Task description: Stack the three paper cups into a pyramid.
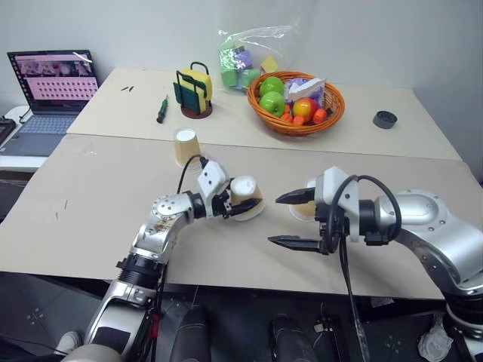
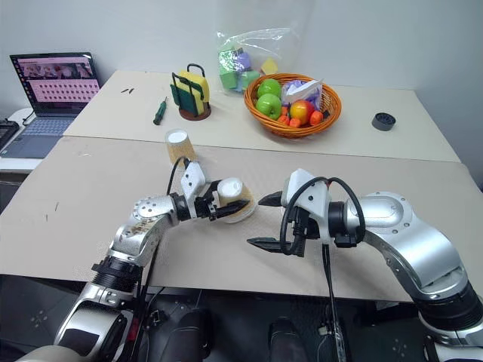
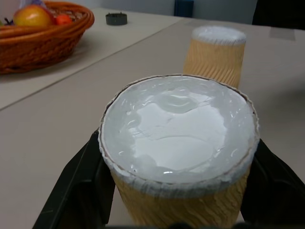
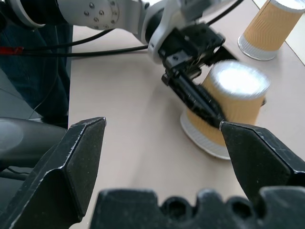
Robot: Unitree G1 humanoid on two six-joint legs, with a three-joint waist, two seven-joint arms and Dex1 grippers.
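Three tan ribbed paper cups stand base-up. My left gripper (image 1: 243, 204) is opening around one cup (image 1: 245, 192) near the middle of the front table, low over the surface and slightly tilted; its black fingers (image 3: 76, 191) are at both sides. A second cup (image 1: 185, 145) stands alone farther back to the left. The third cup (image 3: 217, 52) stands just past the first one, partly hidden behind my right gripper (image 1: 290, 220). That gripper is open with nothing between its fingers, pointing left at the first cup (image 4: 228, 100) from close by. No cup rests on another.
On the rear table stand a wicker basket (image 1: 332, 113) of fruit, a bag of coloured blocks (image 1: 245, 56), a yellow-green holder (image 1: 195, 90), a screwdriver (image 1: 161, 109) and a black round cap (image 1: 385, 118). A laptop (image 1: 53, 90) is at the far left.
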